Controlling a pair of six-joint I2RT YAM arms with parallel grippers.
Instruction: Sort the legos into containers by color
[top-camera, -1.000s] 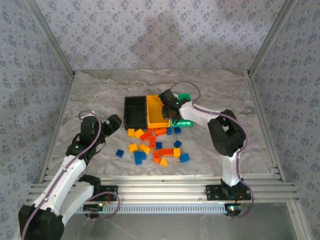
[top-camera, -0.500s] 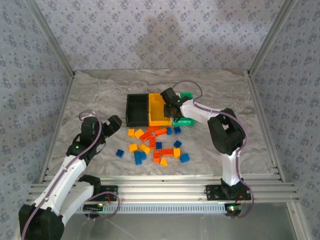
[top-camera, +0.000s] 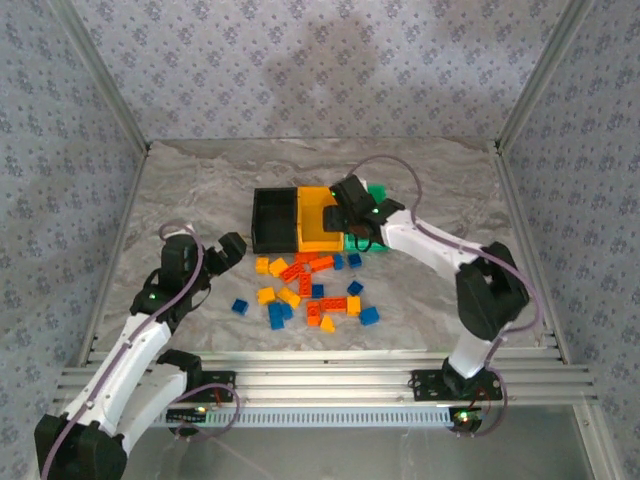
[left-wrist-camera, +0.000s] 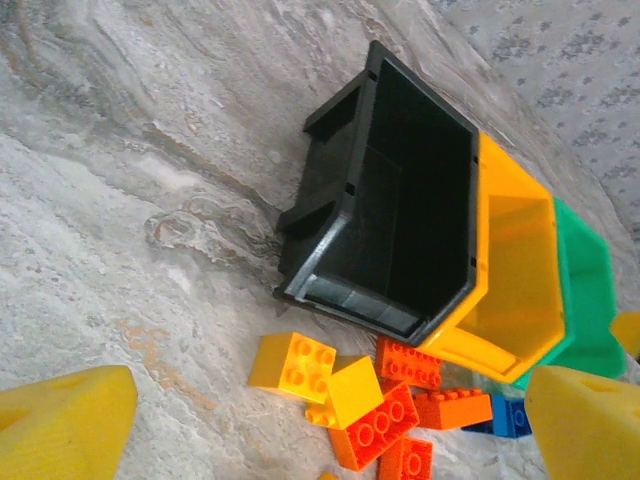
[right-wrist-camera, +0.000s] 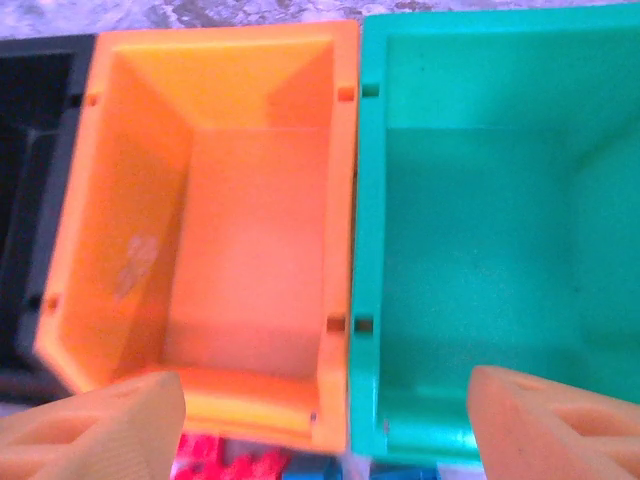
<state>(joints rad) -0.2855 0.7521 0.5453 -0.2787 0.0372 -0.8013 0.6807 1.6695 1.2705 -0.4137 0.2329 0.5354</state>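
Note:
Three containers stand side by side: a black bin (top-camera: 272, 222) (left-wrist-camera: 390, 210), a yellow-orange bin (top-camera: 316, 222) (right-wrist-camera: 210, 230) and a green bin (top-camera: 376, 192) (right-wrist-camera: 480, 230), the latter two showing bare floors in the right wrist view. The legos (top-camera: 308, 285), yellow, orange-red and blue, lie scattered in front of them; a yellow brick (left-wrist-camera: 295, 365) and orange-red bricks (left-wrist-camera: 385, 430) sit near the black bin's front. My right gripper (top-camera: 343, 222) (right-wrist-camera: 325, 430) hovers open above the wall shared by the yellow-orange and green bins. My left gripper (top-camera: 232, 246) (left-wrist-camera: 320, 440) is open, left of the pile, holding nothing.
A lone blue brick (top-camera: 240, 307) lies apart at the pile's left. Aluminium frame rails (top-camera: 320, 375) run along the near edge, and patterned walls enclose the marble table (top-camera: 200, 180), whose left and far parts are bare.
My right gripper has gone from shut to open above the bins, and its elbow has swung to the right. The left arm has barely moved, its jaws a little wider.

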